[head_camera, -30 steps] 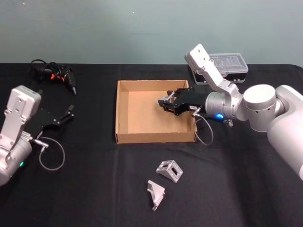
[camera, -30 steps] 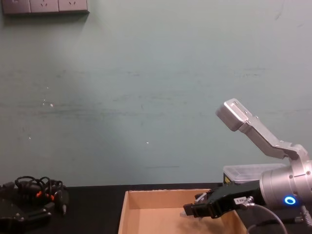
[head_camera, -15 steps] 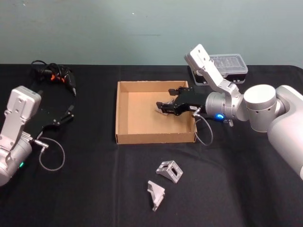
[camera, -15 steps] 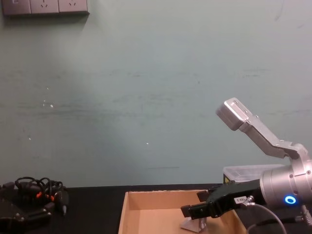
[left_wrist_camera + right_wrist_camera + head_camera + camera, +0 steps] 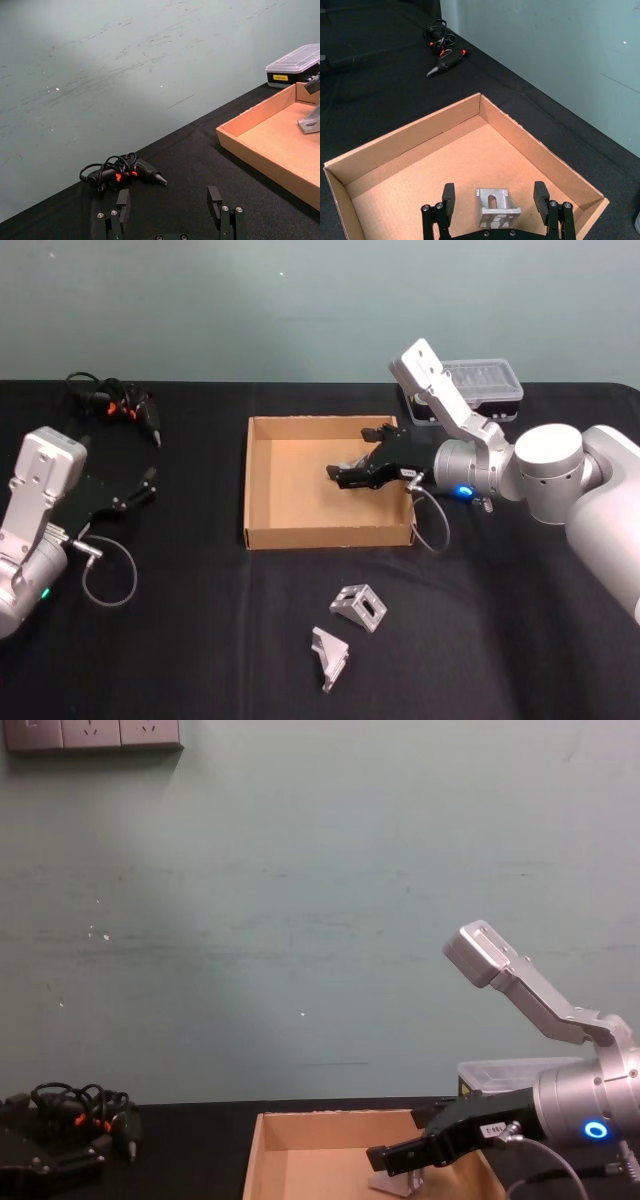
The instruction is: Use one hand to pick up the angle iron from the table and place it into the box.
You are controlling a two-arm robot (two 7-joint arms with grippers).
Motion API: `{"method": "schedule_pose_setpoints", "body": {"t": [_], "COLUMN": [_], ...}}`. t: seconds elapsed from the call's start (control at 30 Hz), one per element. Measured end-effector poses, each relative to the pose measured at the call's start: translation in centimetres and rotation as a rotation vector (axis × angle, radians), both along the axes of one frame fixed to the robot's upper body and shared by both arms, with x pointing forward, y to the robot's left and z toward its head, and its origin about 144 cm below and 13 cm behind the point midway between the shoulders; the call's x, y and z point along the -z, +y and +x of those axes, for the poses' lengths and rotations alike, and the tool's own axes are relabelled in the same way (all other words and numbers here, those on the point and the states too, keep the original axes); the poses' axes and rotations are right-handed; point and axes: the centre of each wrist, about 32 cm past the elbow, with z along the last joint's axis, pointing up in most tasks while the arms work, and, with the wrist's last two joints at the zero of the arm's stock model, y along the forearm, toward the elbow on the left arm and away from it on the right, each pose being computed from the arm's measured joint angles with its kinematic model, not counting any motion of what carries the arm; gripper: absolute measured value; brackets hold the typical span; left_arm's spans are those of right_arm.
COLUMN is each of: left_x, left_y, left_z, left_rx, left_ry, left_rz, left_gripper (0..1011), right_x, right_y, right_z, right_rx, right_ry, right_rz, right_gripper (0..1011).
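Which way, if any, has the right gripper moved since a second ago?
Yes: right gripper opened in place, releasing the angle iron.

Right arm point(image 5: 545, 475): silver-grey metal, fat rounded joints plus a boxy flat-ended link. It had a blue ring light point(image 5: 596, 1130) on the wrist joint and a thin grey cable point(image 5: 447, 525) looped below. The right gripper point(image 5: 356, 454) was matte black w/ a small white label point(image 5: 492, 1129), print too small to read, and silver screw heads point(image 5: 438, 205) at the finger bases. Left arm point(image 5: 40, 490) had the same boxy silver-grey shell, w/ a green dot of light point(image 5: 45, 592) and a grey cable loop point(image 5: 135, 570). The left gripper point(image 5: 169, 200) was black too, approx. the same screws.
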Motion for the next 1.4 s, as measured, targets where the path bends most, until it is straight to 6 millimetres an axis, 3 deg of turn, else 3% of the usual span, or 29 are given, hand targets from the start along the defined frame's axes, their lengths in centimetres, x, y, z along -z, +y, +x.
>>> {"method": "schedule_pose_setpoints", "body": {"t": [0.23,0.47,0.67,0.77,0.8,0.97,1.13,1.4], "left_x": [0.0,0.0,0.0,0.0,0.0,0.0,0.0,0.0], "left_y": [0.0,0.0,0.0,0.0,0.0,0.0,0.0,0.0], "left_z": [0.0,0.0,0.0,0.0,0.0,0.0,0.0,0.0], "left_rx": [0.000,0.000,0.000,0.000,0.000,0.000,0.000,0.000], "left_ry": [0.000,0.000,0.000,0.000,0.000,0.000,0.000,0.000], "left_rz": [0.000,0.000,0.000,0.000,0.000,0.000,0.000,0.000], "left_gripper": [1011,1011,1011,1011,1011,1011,1011,1011], "right_x": [-0.1,-0.9,-2.0,-2.6,-2.6,-3.7,-4.4,-4.9], "right_y": [-0.1,-1.1,-2.1,-2.9,-2.9,-3.6,-3.8,-3.2], "right_z": [-0.4,-2.9,-6.4,-9.0,-9.0,-13.5,-16.6,-19.6], "right_rx": [-0.005,-0.005,-0.011,-0.022,-0.022,-0.035,-0.040,-0.044], "right_ry": [-0.010,-0.041,-0.065,-0.068,-0.068,-0.055,-0.029,0.066], "right_rz": [0.005,0.038,0.064,0.080,0.080,0.083,0.080,0.034], "right_gripper": [1000,1000,1000,1000,1000,1000,1000,1000]}}
